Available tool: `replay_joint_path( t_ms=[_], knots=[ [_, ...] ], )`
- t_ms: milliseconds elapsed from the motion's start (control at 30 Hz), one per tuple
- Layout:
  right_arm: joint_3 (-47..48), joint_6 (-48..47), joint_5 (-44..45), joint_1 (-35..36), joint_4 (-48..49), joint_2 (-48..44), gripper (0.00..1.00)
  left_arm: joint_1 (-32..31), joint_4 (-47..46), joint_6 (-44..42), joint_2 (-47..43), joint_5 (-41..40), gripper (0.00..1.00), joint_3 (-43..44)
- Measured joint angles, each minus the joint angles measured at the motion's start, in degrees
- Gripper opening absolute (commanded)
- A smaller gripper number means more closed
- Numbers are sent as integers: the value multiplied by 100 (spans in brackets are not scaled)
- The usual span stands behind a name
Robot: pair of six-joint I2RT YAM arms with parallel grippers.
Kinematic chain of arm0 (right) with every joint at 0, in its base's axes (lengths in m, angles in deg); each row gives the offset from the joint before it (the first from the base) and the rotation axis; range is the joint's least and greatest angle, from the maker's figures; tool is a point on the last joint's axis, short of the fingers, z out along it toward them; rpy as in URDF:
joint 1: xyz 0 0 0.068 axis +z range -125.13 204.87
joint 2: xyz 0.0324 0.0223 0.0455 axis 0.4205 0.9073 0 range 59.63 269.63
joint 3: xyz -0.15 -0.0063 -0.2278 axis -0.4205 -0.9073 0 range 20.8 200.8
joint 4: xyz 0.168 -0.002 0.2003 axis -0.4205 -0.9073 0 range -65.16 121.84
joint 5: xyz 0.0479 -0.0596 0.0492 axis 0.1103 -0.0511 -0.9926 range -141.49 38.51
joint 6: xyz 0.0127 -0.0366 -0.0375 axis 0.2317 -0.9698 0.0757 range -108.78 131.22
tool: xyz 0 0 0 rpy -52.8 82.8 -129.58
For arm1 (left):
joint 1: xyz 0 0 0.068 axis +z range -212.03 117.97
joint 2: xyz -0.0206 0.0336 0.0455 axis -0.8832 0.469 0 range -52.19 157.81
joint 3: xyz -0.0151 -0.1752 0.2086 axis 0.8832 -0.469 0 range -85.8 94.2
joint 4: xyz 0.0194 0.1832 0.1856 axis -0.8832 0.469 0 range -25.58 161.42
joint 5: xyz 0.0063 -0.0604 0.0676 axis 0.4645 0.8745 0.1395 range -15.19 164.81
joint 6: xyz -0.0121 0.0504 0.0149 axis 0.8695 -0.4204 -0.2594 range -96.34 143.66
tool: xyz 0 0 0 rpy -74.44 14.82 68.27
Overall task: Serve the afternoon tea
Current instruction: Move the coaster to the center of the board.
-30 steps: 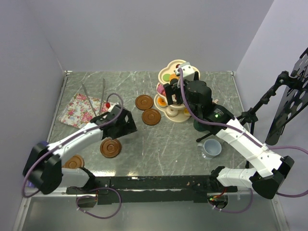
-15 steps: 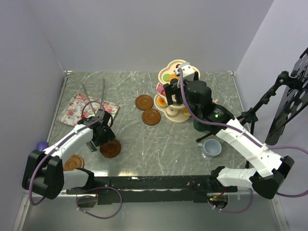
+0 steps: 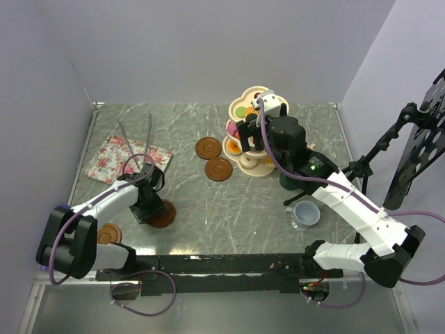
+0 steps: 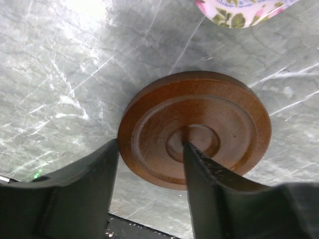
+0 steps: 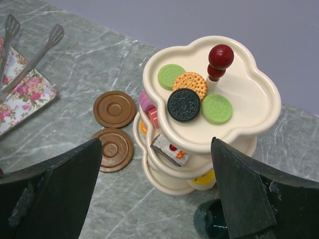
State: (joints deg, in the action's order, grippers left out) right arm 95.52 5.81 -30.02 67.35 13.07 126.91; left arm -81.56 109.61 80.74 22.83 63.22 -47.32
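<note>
At eight o'clock on the marble bench, the left tool straddles the rim of a brown round saucer, half-narrowed, grip uncertain, probably to lift it. At one o'clock the right tool gapes empty above the cream three-tier stand.

lilac walls | grey marbled tabletop | black panel at right

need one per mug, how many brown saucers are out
4. Two round brown wooden saucers lie beside the cream tiered stand: one, another. A third sits at the left tool. A fourth lies by the left arm's base. The arms may hide more.
</note>
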Motion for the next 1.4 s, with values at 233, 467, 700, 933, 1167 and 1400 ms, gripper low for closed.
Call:
replay_joint_path(
  t_ms=[233, 467, 700, 933, 1167, 1400],
  knots=[
    [0, -2, -13, 0, 2, 0, 95, -339, -105, -262, 212, -39, 44, 90],
    [-15, 17, -4, 0, 0, 0, 96, -1582, -282, -542, 1123, -7, 43, 898],
    [-81, 63, 48, 0, -11, -39, 95, -2339, -304, -981, 2269, 267, 43, 2127],
    [-94, 63, 157, 0, -31, -68, 95, -2450, -181, -1412, 3088, 535, 43, 3158],
    [-94, 63, 210, 0, -59, -68, 95, -2457, -306, -1596, 3534, 721, 46, 3770],
    [-96, -46, 188, 0, -203, -247, 94, -2459, -780, -1578, 3510, 695, 68, 3851]
  ],
)
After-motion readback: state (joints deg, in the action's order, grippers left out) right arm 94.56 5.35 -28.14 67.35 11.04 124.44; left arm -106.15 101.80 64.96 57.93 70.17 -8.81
